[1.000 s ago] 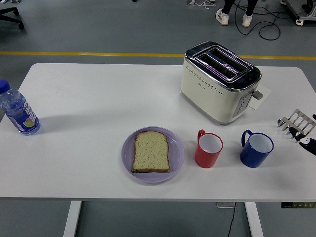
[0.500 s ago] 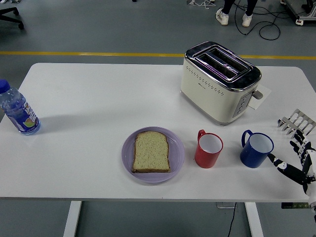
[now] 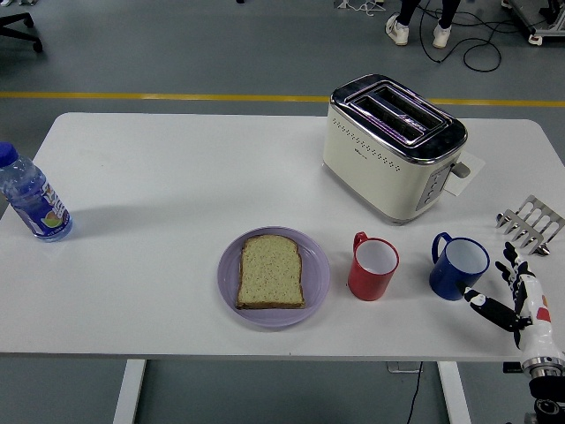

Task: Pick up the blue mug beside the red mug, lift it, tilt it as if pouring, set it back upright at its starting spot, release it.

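Observation:
The blue mug (image 3: pixel 460 268) stands upright near the table's front right, its handle pointing back left. The red mug (image 3: pixel 373 266) stands upright just left of it. My right hand (image 3: pixel 512 290) comes in from the lower right corner with its fingers spread and holds nothing. Its thumb tip lies close to the blue mug's right side, apart from it. My left arm is out of view.
A cream toaster (image 3: pixel 393 146) stands behind the mugs. A purple plate (image 3: pixel 274 276) with a slice of bread (image 3: pixel 271 272) lies left of the red mug. A metal toast rack (image 3: pixel 531 221) is at the right edge. A water bottle (image 3: pixel 32 198) stands far left.
My right hand has come further into view from the right edge and moved left toward the blue mug, with its fingers spread. The mugs have not moved.

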Controlling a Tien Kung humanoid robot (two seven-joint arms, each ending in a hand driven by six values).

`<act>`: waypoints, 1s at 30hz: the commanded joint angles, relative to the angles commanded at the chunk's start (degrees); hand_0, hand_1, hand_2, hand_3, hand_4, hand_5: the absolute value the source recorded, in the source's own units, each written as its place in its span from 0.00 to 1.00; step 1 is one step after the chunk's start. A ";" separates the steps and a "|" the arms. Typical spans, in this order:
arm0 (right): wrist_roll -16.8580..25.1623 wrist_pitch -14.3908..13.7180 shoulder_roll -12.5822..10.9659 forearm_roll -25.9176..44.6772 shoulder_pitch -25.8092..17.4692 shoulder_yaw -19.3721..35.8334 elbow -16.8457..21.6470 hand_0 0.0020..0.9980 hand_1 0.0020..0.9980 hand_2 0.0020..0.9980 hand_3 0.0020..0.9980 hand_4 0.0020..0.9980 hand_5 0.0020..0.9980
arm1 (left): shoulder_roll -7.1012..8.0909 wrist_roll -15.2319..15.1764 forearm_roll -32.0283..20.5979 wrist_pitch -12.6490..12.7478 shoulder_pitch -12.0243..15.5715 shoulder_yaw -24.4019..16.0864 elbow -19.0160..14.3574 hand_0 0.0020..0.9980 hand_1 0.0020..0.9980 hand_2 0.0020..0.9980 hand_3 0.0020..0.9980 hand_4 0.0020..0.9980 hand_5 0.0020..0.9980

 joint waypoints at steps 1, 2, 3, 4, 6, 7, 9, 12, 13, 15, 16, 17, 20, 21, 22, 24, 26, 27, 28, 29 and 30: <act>-0.07 0.02 0.00 -0.04 0.13 -0.11 -0.16 1.00 0.93 1.00 1.00 0.99 0.14 | -0.01 0.00 -0.01 0.00 0.01 0.03 0.00 0.63 0.65 0.65 0.51 0.24 0.86; -0.01 -0.07 -0.03 -0.07 0.44 -0.45 -0.48 1.00 0.93 1.00 1.00 0.99 0.14 | -0.01 -0.01 0.01 0.01 0.01 0.08 -0.01 0.63 0.65 0.65 0.51 0.24 0.86; 0.12 -0.23 -0.08 -0.10 0.87 -0.92 -0.91 1.00 0.93 1.00 1.00 0.99 0.14 | -0.01 -0.03 0.04 0.02 0.00 0.15 -0.03 0.64 0.64 0.65 0.51 0.24 0.86; 0.30 -0.31 -0.09 0.00 1.11 -1.19 -1.16 1.00 0.93 1.00 1.00 0.99 0.14 | -0.04 -0.03 -0.08 0.02 0.05 0.24 -0.01 0.64 0.64 0.65 0.51 0.24 0.86; 0.49 -0.42 -0.02 0.09 1.35 -1.38 -1.44 1.00 0.93 1.00 1.00 0.99 0.14 | -0.08 -0.02 -0.25 0.01 0.11 0.32 0.00 0.64 0.64 0.65 0.51 0.24 0.86; 0.59 -0.49 0.09 0.21 1.50 -1.43 -1.61 1.00 0.93 1.00 1.00 0.99 0.14 | -0.09 -0.01 -0.32 0.01 0.14 0.33 -0.01 0.64 0.64 0.65 0.51 0.24 0.86; 0.76 -0.53 0.31 0.60 1.73 -1.46 -1.88 1.00 0.93 1.00 1.00 0.99 0.14 | -0.08 -0.03 -0.32 0.02 0.17 0.28 -0.02 0.63 0.64 0.65 0.51 0.24 0.86; 1.10 -0.50 0.72 1.29 2.69 -2.16 -2.67 1.00 0.93 1.00 1.00 0.99 0.14 | -0.10 -0.04 -0.29 0.05 0.23 0.52 -0.01 0.63 0.64 0.65 0.51 0.24 0.86; 1.14 -0.49 0.77 1.37 2.81 -2.25 -2.77 1.00 0.93 1.00 1.00 0.99 0.14 | -0.10 -0.04 -0.28 0.05 0.24 0.55 -0.02 0.63 0.64 0.65 0.51 0.24 0.86; 1.53 -0.53 1.27 1.84 3.70 -2.73 -3.63 1.00 0.93 1.00 1.00 0.99 0.14 | -0.13 -0.04 -0.36 0.05 0.30 0.72 -0.01 0.64 0.64 0.65 0.51 0.24 0.85; 1.63 -0.59 1.51 1.90 4.04 -2.87 -3.98 1.00 0.93 1.00 1.00 0.99 0.14 | -0.15 -0.04 -0.40 0.04 0.33 0.77 -0.01 0.64 0.64 0.65 0.51 0.24 0.85; 1.70 -0.63 1.65 1.94 4.22 -2.91 -4.16 1.00 0.93 1.00 1.00 0.99 0.14 | -0.16 -0.04 -0.42 0.04 0.33 0.78 -0.01 0.64 0.64 0.65 0.51 0.24 0.85; 2.15 -0.98 2.52 2.25 5.15 -2.92 -5.17 1.00 0.93 1.00 1.00 0.99 0.14 | -0.17 -0.06 -0.43 0.05 0.28 0.69 -0.04 0.64 0.64 0.65 0.51 0.24 0.85; 2.33 -0.98 2.73 2.54 5.39 -2.87 -5.49 1.00 0.92 1.00 1.00 0.99 0.14 | -0.17 -0.06 -0.44 0.05 0.24 0.63 -0.04 0.64 0.64 0.65 0.51 0.24 0.86; 2.50 -0.96 2.91 2.82 5.61 -2.83 -5.78 1.00 0.92 1.00 1.00 0.99 0.14 | -0.17 -0.07 -0.44 0.05 0.21 0.57 -0.05 0.64 0.64 0.65 0.51 0.24 0.86; 2.93 -1.14 3.16 3.37 6.24 -3.02 -6.48 1.00 0.92 1.00 1.00 0.99 0.14 | -0.16 -0.08 -0.42 0.06 0.05 0.27 -0.07 0.64 0.64 0.65 0.51 0.24 0.86; 3.10 -1.29 3.27 3.65 6.54 -3.13 -6.84 1.00 0.92 1.00 1.00 0.99 0.14 | -0.15 -0.08 -0.43 0.06 0.00 0.16 -0.07 0.64 0.64 0.65 0.51 0.24 0.86; 3.36 -1.50 3.42 4.13 6.96 -3.31 -7.38 1.00 0.92 1.00 1.00 0.99 0.14 | -0.14 -0.09 -0.48 0.06 -0.05 0.05 -0.06 0.63 0.65 0.65 0.51 0.24 0.86; 3.52 -1.63 3.50 4.40 7.18 -3.40 -7.68 1.00 0.92 1.00 1.00 0.99 0.14 | -0.14 -0.09 -0.52 0.05 -0.08 0.02 -0.06 0.63 0.65 0.65 0.51 0.24 0.86; 3.82 -1.84 3.67 4.86 7.52 -3.54 -8.17 1.00 0.92 1.00 1.00 0.99 0.14 | -0.13 -0.08 -0.51 0.05 -0.13 -0.02 -0.08 0.63 0.65 0.65 0.51 0.24 0.86; 3.96 -1.93 3.75 5.09 7.67 -3.60 -8.41 1.00 0.92 1.00 1.00 0.99 0.14 | -0.12 -0.08 -0.48 0.04 -0.15 -0.04 -0.08 0.63 0.65 0.65 0.51 0.24 0.86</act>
